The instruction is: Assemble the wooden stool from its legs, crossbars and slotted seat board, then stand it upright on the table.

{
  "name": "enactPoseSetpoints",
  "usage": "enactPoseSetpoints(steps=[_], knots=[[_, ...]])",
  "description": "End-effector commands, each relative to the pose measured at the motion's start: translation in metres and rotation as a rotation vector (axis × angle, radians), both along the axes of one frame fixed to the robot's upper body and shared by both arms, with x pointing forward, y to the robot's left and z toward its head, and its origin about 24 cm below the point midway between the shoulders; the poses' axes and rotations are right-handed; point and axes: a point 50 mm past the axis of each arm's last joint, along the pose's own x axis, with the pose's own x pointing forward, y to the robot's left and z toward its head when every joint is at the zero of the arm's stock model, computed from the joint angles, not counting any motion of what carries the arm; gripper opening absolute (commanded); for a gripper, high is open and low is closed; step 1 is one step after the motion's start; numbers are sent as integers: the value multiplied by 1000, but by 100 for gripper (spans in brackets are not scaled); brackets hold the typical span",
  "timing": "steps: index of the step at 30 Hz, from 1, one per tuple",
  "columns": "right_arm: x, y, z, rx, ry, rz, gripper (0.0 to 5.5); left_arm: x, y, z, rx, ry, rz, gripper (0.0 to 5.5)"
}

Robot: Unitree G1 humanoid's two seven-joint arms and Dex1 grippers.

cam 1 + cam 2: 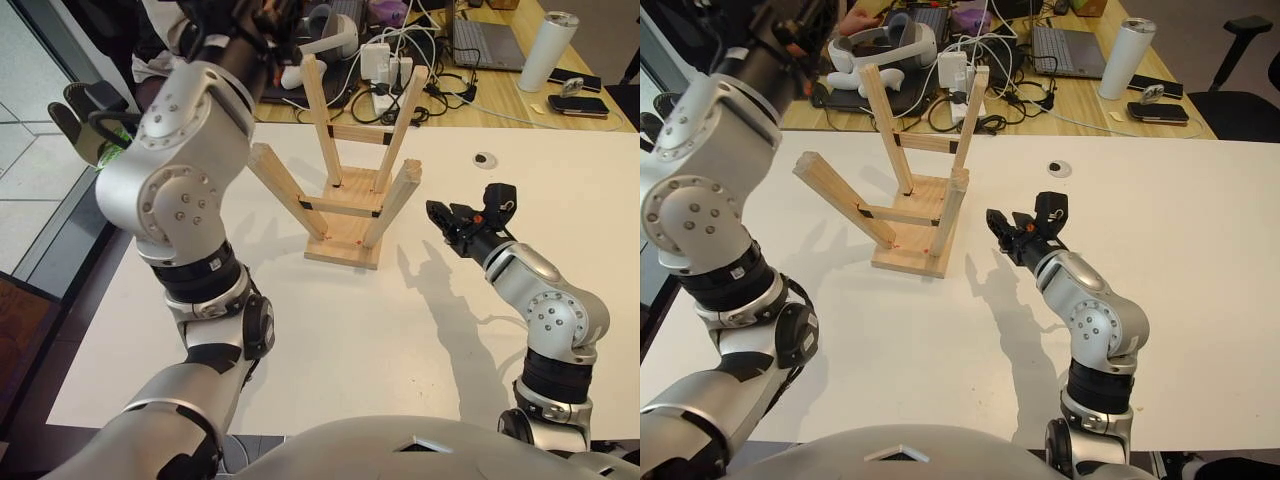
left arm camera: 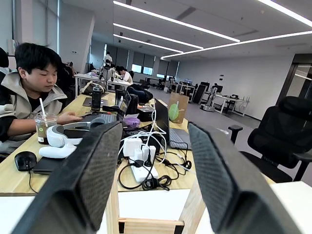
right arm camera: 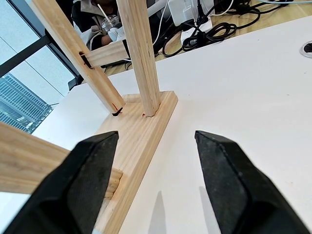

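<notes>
The stool (image 1: pixel 345 205) sits upside down mid-table (image 1: pixel 400 340), seat board (image 1: pixel 343 252) flat, legs (image 1: pixel 320 120) pointing up, crossbars (image 1: pixel 358 134) fitted. The right gripper (image 1: pixel 447 222) hovers just right of the seat board, jaws wide and empty. The left gripper (image 2: pixel 155 129) is raised high by the far legs, jaws wide too.

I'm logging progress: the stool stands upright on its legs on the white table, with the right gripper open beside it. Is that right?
Not quite: the stool is upside down, seat board flat on the white table, legs pointing up, as the left eye view shows. The right gripper is open beside it.
</notes>
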Motion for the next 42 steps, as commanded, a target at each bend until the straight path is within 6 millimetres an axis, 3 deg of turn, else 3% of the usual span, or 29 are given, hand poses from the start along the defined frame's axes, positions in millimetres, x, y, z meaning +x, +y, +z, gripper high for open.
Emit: enactPoseSetpoints(steps=[1, 6, 9, 12, 17, 18, 20, 21, 23, 24, 26, 30, 33, 37, 39, 42], knots=[[1, 1, 3, -2, -15, -5, 297, -7, 1, -11, 37, 26, 36, 250], [1, -4, 3, -12, -21, -31, 297, -8, 68, -46, 47, 146, 393, 250], [4, -13, 1, -33, -30, -178, 297, -23, 124, -89, -47, 316, 700, 250], [6, -25, -1, -48, -39, -316, 297, -36, 140, -120, -54, 430, 776, 250], [11, -10, 4, -60, -84, -326, 202, -37, 102, -143, 22, 481, 582, 163], [11, -1, 4, -52, -88, -320, 182, -37, 93, -146, 27, 496, 557, 145], [11, 34, 9, 68, -82, -181, 174, -31, 65, -155, 41, 585, 469, 116], [8, 55, 15, 178, -77, -69, 174, -29, 29, -160, 58, 639, 254, 116], [-1, 89, 32, 386, -86, 177, 174, -52, -49, -153, 91, 655, -263, 116], [-4, 96, 39, 432, -96, 246, 174, -67, -73, -147, 103, 641, -437, 116], [0, 95, 38, 410, -92, 242, 174, -79, -86, -142, 130, 626, -532, 116], [15, 69, 20, 255, -56, 65, 174, -70, -56, -154, 245, 690, -380, 116], [20, 28, 9, 148, -44, -165, 174, -60, -17, -153, 245, 695, -161, 116], [23, -28, 5, 290, -36, -508, 174, -49, 41, -144, 51, 637, 223, 116], [25, -52, 8, 400, -50, -592, 174, -49, 74, -140, -66, 609, 432, 116], [32, -80, 12, 449, -67, -681, 174, -49, 102, -137, -160, 583, 605, 116]])
